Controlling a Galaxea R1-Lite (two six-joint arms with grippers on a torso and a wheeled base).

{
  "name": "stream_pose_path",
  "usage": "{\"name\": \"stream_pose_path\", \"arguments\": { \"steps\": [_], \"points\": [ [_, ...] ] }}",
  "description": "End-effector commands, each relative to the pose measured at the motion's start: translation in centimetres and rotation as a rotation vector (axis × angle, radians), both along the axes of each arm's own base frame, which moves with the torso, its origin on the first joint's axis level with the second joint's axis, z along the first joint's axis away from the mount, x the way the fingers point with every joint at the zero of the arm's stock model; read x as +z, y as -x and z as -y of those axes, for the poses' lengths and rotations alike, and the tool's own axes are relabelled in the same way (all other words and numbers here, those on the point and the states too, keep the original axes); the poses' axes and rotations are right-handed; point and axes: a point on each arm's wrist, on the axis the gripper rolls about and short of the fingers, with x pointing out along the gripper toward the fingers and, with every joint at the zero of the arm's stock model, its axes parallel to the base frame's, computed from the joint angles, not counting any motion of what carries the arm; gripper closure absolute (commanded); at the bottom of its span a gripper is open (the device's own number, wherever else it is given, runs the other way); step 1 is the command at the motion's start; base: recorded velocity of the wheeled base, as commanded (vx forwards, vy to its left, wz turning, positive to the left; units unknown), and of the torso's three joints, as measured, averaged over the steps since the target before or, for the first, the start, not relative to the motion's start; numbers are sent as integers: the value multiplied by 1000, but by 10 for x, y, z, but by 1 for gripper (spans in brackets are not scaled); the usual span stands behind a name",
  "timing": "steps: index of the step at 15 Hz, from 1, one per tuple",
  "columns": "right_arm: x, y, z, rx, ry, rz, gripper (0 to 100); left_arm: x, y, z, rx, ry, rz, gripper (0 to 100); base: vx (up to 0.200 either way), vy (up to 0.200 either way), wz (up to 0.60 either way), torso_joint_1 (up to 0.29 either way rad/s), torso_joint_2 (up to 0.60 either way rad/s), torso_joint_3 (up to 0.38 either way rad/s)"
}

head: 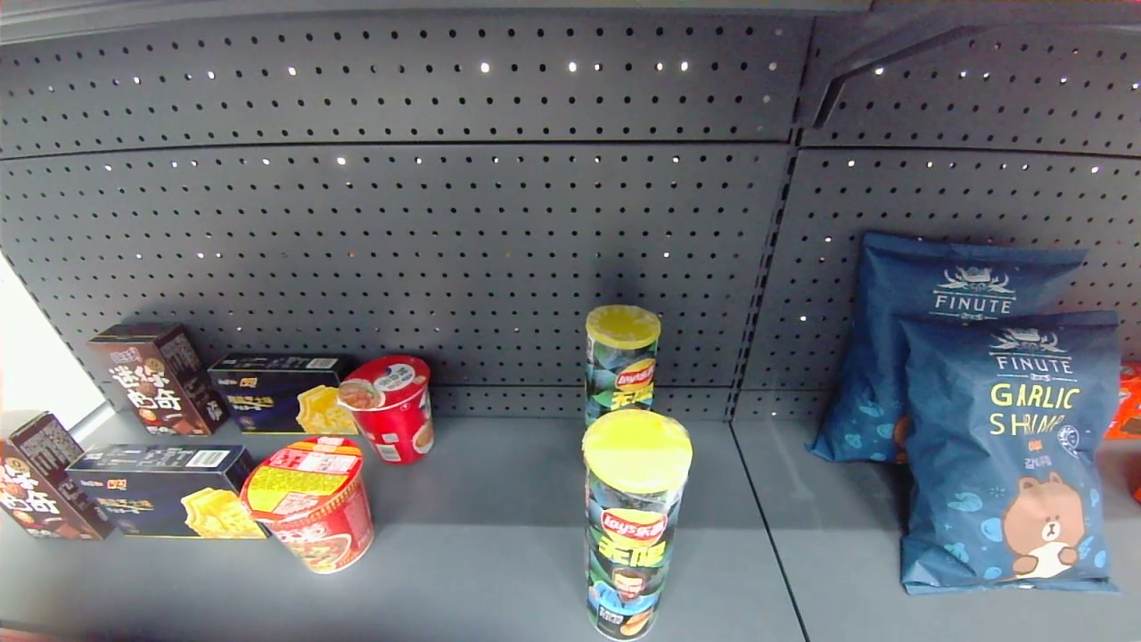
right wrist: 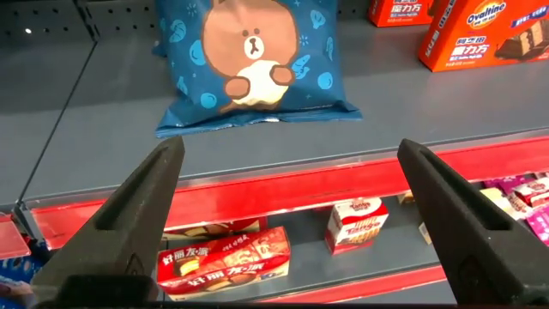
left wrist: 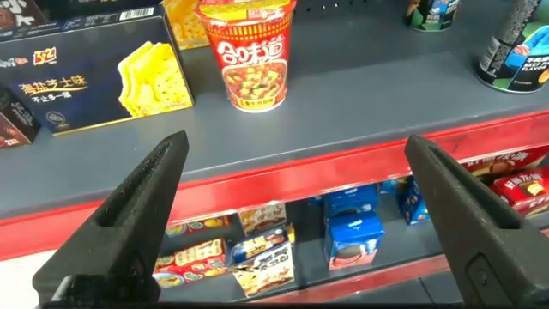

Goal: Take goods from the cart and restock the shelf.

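Note:
My left gripper point(left wrist: 296, 142) is open and holds nothing. It hovers just in front of the shelf's red front edge point(left wrist: 343, 167), facing a red cup noodle point(left wrist: 250, 51) and a dark cracker box point(left wrist: 86, 73). My right gripper point(right wrist: 290, 144) is also open and holds nothing, in front of a blue snack bag with a bear point(right wrist: 253, 56). On the grey shelf point(head: 499, 553), two yellow-lidded chip cans stand upright, one in front point(head: 635, 526) and one behind point(head: 621, 361). Left of them are two cup noodles point(head: 312, 504).
Dark boxes point(head: 165, 490) and brown boxes point(head: 156, 374) line the shelf's left end. Two blue bags point(head: 1007, 455) lean against the perforated back panel on the right, with orange boxes point(right wrist: 489, 34) beyond them. A lower shelf holds small packs point(left wrist: 352, 232) and boxes point(right wrist: 223, 262).

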Motion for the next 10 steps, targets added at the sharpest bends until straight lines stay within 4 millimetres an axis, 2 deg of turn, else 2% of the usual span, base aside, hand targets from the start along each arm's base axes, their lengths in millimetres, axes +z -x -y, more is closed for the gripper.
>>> {"name": "stream_pose_path", "arguments": {
  "steps": [1, 10],
  "points": [
    [0, 0, 0, 0, -1, -6, 0, 0, 0, 0, -1, 0, -3, 0, 0, 0, 0, 0, 0, 0],
    [0, 0, 0, 0, -1, -6, 0, 0, 0, 0, 4, 1, -3, 0, 0, 0, 0, 0, 0, 0]
  ]
}}
